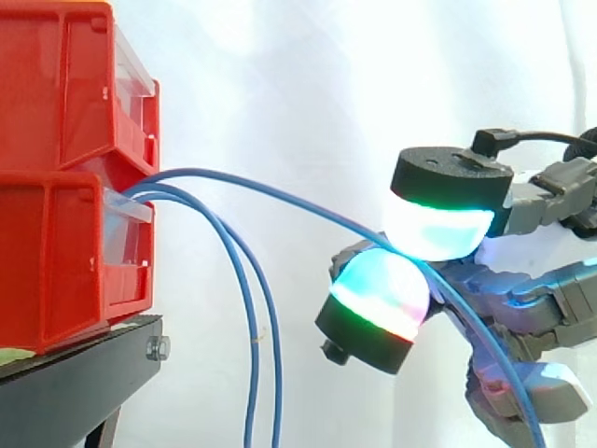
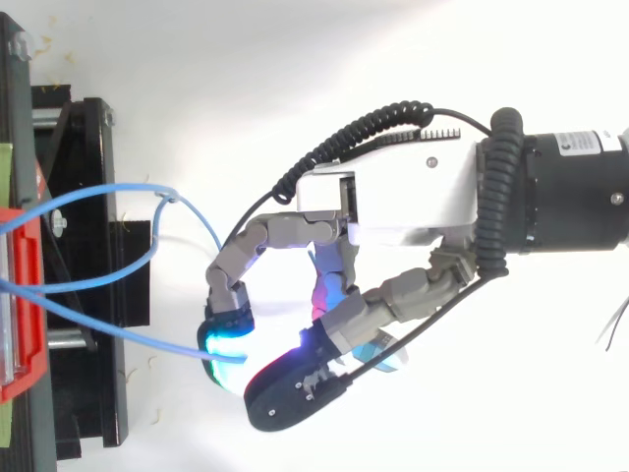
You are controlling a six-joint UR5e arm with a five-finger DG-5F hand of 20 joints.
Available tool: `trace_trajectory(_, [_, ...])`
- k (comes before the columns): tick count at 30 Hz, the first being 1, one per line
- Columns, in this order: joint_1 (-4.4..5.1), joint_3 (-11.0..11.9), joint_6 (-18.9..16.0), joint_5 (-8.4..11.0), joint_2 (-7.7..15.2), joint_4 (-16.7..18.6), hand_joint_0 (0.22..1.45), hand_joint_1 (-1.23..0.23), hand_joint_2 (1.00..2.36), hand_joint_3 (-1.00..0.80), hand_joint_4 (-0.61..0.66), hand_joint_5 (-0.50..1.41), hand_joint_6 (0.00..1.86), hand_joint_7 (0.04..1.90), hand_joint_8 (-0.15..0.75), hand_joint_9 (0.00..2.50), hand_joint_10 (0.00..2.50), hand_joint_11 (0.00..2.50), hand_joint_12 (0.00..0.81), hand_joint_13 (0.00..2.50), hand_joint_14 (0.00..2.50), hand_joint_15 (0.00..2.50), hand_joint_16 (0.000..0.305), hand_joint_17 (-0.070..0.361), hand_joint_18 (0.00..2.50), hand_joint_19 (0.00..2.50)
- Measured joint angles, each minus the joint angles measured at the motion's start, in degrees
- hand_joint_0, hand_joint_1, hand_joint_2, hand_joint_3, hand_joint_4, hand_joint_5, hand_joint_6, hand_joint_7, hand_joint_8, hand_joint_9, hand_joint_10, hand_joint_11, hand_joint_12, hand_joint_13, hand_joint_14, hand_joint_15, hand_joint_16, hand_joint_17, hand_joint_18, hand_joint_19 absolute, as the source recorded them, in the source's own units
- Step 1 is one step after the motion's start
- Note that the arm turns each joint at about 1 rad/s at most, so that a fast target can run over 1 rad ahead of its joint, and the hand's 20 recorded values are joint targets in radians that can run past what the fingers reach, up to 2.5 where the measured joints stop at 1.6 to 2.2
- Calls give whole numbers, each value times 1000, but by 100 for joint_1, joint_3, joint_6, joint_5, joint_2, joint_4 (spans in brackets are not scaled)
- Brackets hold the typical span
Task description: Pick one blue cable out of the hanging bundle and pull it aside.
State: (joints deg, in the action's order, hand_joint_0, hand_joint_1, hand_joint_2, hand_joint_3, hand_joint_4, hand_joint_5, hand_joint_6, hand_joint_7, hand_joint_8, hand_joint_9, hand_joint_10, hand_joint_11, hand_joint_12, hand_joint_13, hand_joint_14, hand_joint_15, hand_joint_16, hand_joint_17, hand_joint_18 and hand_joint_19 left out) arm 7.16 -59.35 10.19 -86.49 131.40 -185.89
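Observation:
Three thin blue cables come out of the stacked red bins (image 1: 65, 187) at the left. Two of them (image 1: 252, 355) hang straight down beside the stand. The third blue cable (image 1: 280, 191) arcs to the right, away from the others, and runs between two glowing fingertips (image 1: 438, 224) of my hand (image 1: 522, 299), then drops in front of it. My hand (image 2: 393, 202) reaches in from the right, its fingers curled, pinching this cable (image 2: 118, 329) between a cyan pad (image 2: 228, 339) and the thumb (image 2: 295, 388).
The red bins (image 2: 20, 295) sit on a black stand (image 1: 84, 373) at the left edge. A white curtain fills the background. Open space lies between the stand and my hand, crossed only by the cables.

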Motion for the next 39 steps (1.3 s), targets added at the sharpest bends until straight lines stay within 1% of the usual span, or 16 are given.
trace_trajectory(5, [7, -1, -5, 0, 0, 155, 636, -803, 1015, -188, -138, 54, 749, 1109, 159, 1679, 35, 934, 344, 1274, 29, 848, 48, 107, 1020, 748])
trace_trajectory(8, [19, 0, -25, 7, 0, 181, 639, -805, 1014, -187, -130, 57, 741, 1131, 152, 1619, 32, 808, 347, 1253, 29, 838, 48, 108, 1007, 732])
trace_trajectory(9, [25, 0, -44, 12, 1, 182, 640, -805, 1014, -187, -129, 59, 737, 1145, 142, 1572, 29, 700, 346, 1226, 28, 826, 48, 108, 988, 728])
trace_trajectory(11, [37, 0, -98, 19, 1, 185, 643, -804, 1014, -192, -126, 59, 735, 1162, 131, 1505, 24, 608, 344, 1190, 26, 802, 48, 107, 958, 717])
trace_trajectory(13, [43, -3, -139, 19, 3, 190, 643, -804, 1014, -190, -123, 60, 733, 1165, 123, 1362, 20, 474, 352, 1119, 26, 754, 48, 107, 916, 694])
trace_trajectory(17, [49, -63, -193, 15, 5, 263, 644, -800, 1013, -192, -126, 62, 726, 1183, 108, 1261, 17, 407, 354, 1033, 26, 711, 48, 107, 852, 670])
trace_trajectory(20, [57, -214, -211, 11, 6, 481, 644, -795, 1013, -195, -123, 63, 722, 1198, 109, 1198, 16, 385, 359, 980, 23, 659, 48, 107, 809, 640])
trace_trajectory(22, [64, -346, -220, 9, 4, 699, 644, -793, 1013, -199, -129, 63, 719, 1205, 107, 1152, 15, 360, 359, 943, 24, 624, 48, 108, 782, 607])
trace_trajectory(25, [71, -562, -255, 5, 1, 1080, 641, -786, 1012, -201, -131, 64, 716, 1207, 107, 1098, 16, 332, 363, 901, 21, 573, 49, 110, 750, 574])
trace_trajectory(26, [72, -663, -292, 6, 1, 1252, 639, -780, 1012, -204, -130, 64, 716, 1208, 109, 1089, 15, 323, 361, 887, 22, 553, 49, 109, 746, 573])
trace_trajectory(29, [73, -857, -430, 12, 1, 1702, 637, -777, 1012, -204, -132, 64, 717, 1195, 110, 1042, 12, 291, 363, 862, 19, 513, 49, 110, 726, 548])
trace_trajectory(32, [75, -929, -619, 27, 0, 2156, 635, -777, 1013, -202, -134, 64, 715, 1197, 112, 1003, 11, 260, 366, 839, 19, 485, 49, 111, 714, 529])
trace_trajectory(34, [76, -943, -752, 31, 0, 2357, 635, -775, 1012, -204, -132, 64, 715, 1188, 110, 956, 9, 217, 368, 828, 20, 470, 49, 110, 702, 523])
trace_trajectory(36, [78, -951, -865, 33, 1, 2481, 633, -776, 1012, -197, -135, 65, 714, 1183, 110, 944, 8, 192, 365, 819, 18, 462, 49, 111, 699, 523])
trace_trajectory(39, [81, -953, -928, 39, 3, 2545, 631, -778, 1012, -196, -138, 66, 710, 1184, 109, 920, 6, 158, 367, 817, 18, 459, 49, 111, 695, 521])
